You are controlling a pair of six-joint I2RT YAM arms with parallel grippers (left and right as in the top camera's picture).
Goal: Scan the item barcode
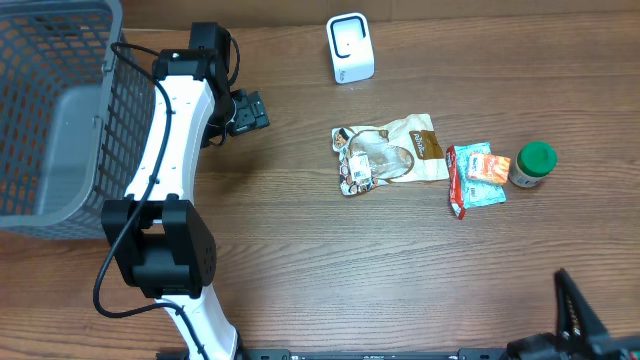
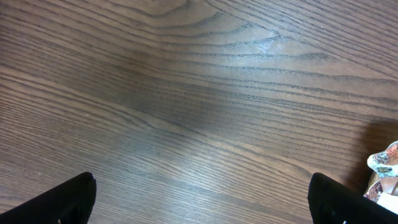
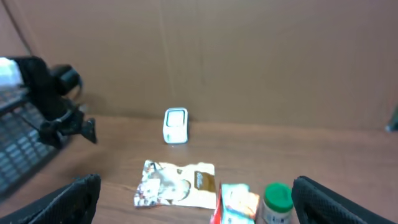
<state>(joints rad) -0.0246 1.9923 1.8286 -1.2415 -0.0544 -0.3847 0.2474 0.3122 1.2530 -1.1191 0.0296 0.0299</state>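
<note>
A white barcode scanner stands at the back of the table. Three items lie right of centre: a beige snack pouch, a red and teal packet and a green-lidded jar. My left gripper hangs open over bare wood left of the pouch, whose edge shows at the right of the left wrist view. My right gripper is open, high at the table's front right, facing the items from a distance. Neither gripper holds anything.
A grey wire basket fills the far left. The left arm runs along the basket's right side. A brown cardboard wall backs the table behind the scanner.
</note>
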